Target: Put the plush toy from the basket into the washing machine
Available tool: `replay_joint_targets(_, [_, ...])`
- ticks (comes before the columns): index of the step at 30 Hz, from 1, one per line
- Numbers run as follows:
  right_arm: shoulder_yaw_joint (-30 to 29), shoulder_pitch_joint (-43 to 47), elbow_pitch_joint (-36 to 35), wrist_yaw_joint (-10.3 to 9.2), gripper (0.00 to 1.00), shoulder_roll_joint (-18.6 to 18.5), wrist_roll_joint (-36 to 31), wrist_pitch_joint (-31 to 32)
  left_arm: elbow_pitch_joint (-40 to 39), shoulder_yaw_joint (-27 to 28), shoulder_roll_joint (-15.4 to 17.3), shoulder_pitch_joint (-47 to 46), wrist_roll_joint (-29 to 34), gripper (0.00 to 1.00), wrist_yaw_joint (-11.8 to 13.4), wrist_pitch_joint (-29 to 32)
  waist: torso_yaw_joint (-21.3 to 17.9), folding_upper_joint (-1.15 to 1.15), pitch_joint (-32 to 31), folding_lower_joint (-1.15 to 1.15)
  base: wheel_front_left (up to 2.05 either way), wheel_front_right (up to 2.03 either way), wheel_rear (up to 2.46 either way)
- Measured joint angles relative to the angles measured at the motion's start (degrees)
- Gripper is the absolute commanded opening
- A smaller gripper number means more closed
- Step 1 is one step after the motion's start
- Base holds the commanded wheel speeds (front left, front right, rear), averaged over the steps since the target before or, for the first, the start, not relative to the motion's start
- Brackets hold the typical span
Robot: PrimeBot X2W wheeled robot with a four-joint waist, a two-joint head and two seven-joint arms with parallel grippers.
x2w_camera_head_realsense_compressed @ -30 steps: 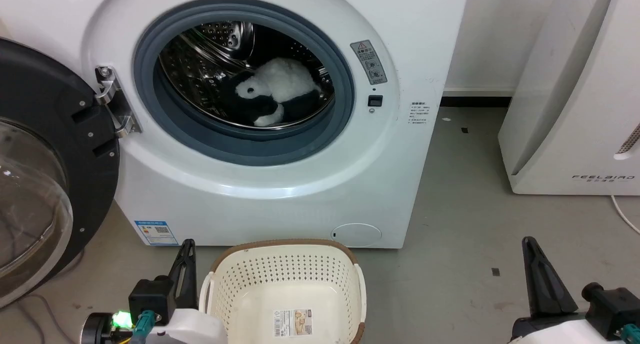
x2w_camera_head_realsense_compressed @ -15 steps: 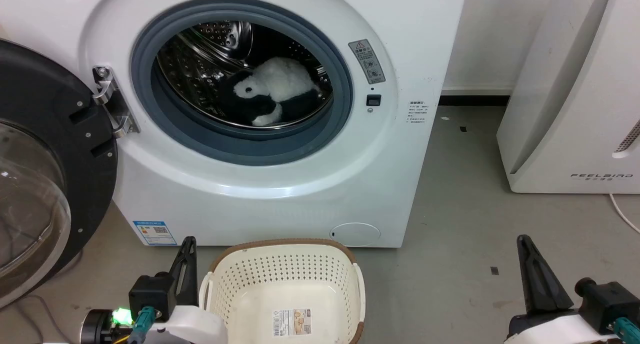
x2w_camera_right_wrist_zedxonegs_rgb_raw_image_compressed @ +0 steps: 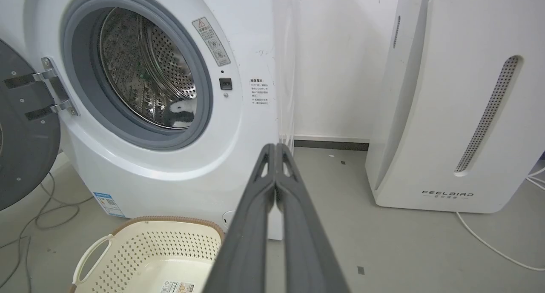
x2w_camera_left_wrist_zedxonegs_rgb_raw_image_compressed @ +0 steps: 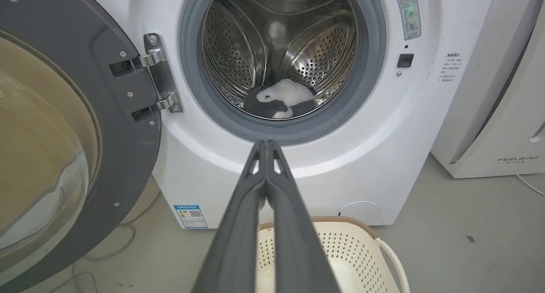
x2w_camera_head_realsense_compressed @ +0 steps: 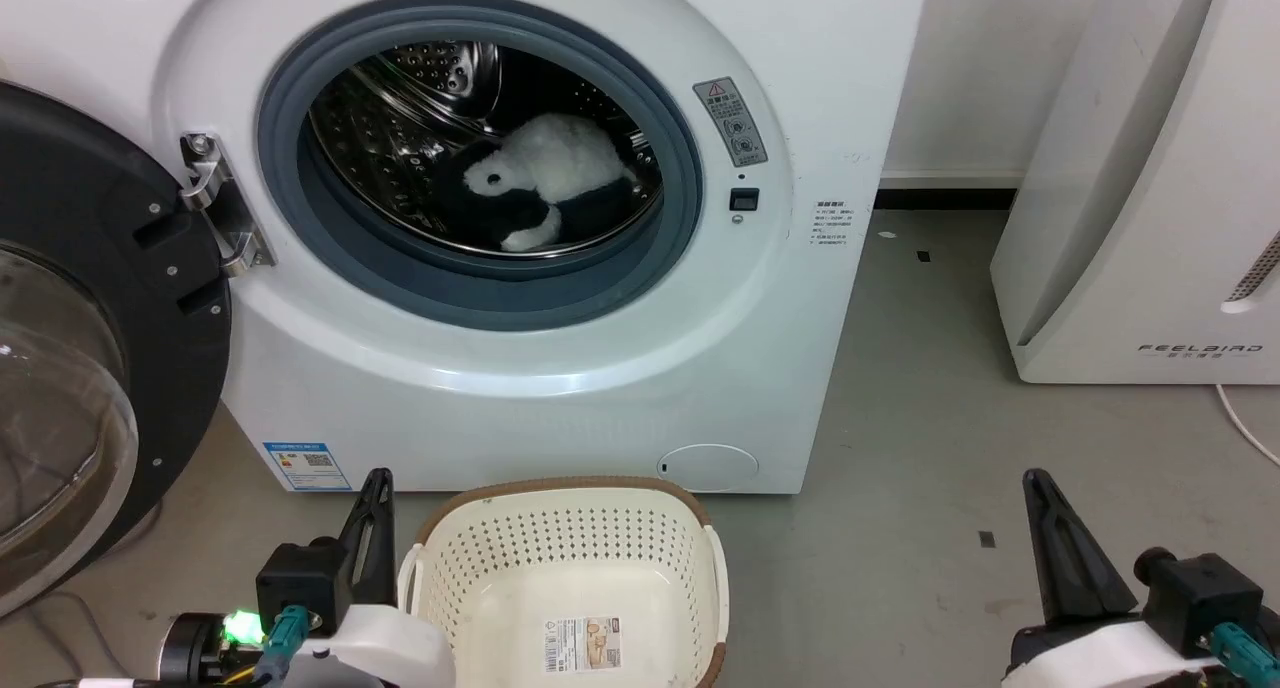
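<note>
plush toy (x2w_camera_head_realsense_compressed: 545, 173) in the washing machine (x2w_camera_head_realsense_compressed: 560, 408)
left gripper (x2w_camera_left_wrist_zedxonegs_rgb_raw_image_compressed: 266, 145), right gripper (x2w_camera_right_wrist_zedxonegs_rgb_raw_image_compressed: 276, 146) both pinched closed, empty; white appliance (x2w_camera_head_realsense_compressed: 1150, 218) reads feelbird

1. The casing of the washing machine (x2w_camera_head_realsense_compressed: 560, 408) is finished in smooth, glossy white; its gasket (x2w_camera_head_realsense_compressed: 285, 198) looks like matt grey rubber.
2. The drum (x2w_camera_head_realsense_compressed: 400, 138) is made of shiny, perforated steel.
3. The door (x2w_camera_head_realsense_compressed: 120, 228) is framed in matt black plastic around clear, glossy glass, and the hinge (x2w_camera_head_realsense_compressed: 215, 203) is of bright polished metal.
4. The plush toy (x2w_camera_head_realsense_compressed: 560, 153) is covered in fluffy black and white pile.
5. The basket (x2w_camera_head_realsense_compressed: 560, 553) is moulded in smooth cream plastic with a brown braided-look rim; a paper label (x2w_camera_head_realsense_compressed: 582, 645) is stuck inside.
6. The floor (x2w_camera_head_realsense_compressed: 920, 418) is matt grey and scuffed.
7. The left pincer (x2w_camera_left_wrist_zedxonegs_rgb_raw_image_compressed: 266, 144) and right pincer (x2w_camera_right_wrist_zedxonegs_rgb_raw_image_compressed: 276, 146) are made of a matt, dark grey material, seemingly plastic.
8. The appliance (x2w_camera_head_realsense_compressed: 1130, 218) on the right is cased in smooth white plastic.
</note>
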Motion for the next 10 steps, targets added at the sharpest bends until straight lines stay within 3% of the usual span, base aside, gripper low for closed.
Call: replay_joint_targets(10, [0.2,-0.7,0.0,0.00,0.00,0.0,-0.6,1.3,-0.8,0.1,-0.2,0.0,0.3,0.00,-0.1,1.3,-0.2,0.00,0.1,0.00,0.00,0.00,0.00])
